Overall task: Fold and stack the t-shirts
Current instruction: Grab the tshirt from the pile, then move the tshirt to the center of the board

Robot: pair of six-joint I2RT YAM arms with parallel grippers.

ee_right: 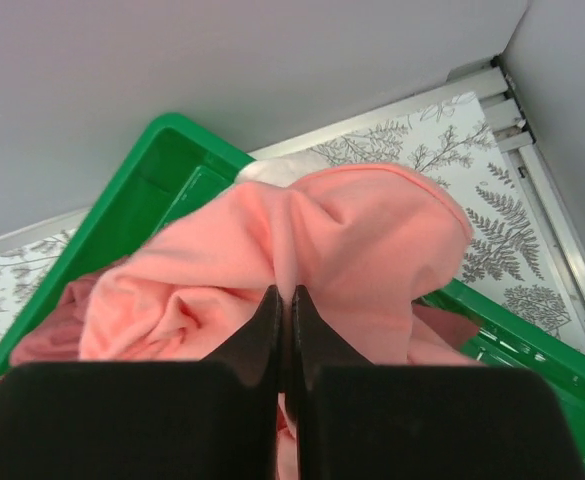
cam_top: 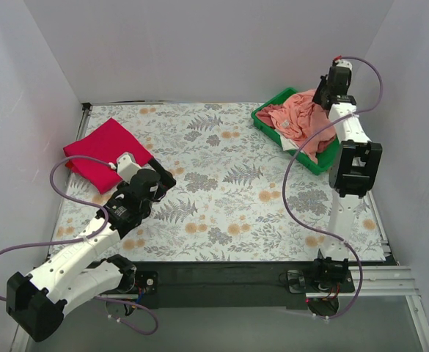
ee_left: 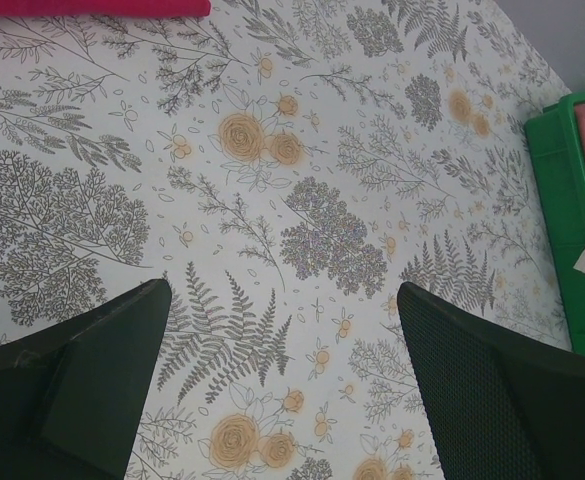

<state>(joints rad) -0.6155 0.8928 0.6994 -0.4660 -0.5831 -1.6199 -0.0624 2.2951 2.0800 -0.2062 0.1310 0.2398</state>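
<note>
Salmon-pink t-shirt [ee_right: 372, 250] pinched in right pincer [ee_right: 284, 297] above green tray [ee_right: 142, 190].

Light bright, even and diffuse in all three views, with no hard glare. Overhead view: only faint, soft-edged shadows beside the arms on the floral-patterned worktop [cam_top: 221, 183]; sharp throughout, walls leaning slightly at the corners. Left wrist view: print crisp; left arm's black fingers [ee_left: 82, 390] close to the lens, dark, little surface detail. Right wrist view: right arm's black fingers [ee_right: 259, 335] blurred, near-featureless; crumpled salmon-pink cotton t-shirt [ee_right: 352, 260] in focus, gentle shading in its folds; mild sheen on the green plastic tray [ee_right: 162, 180].
</note>
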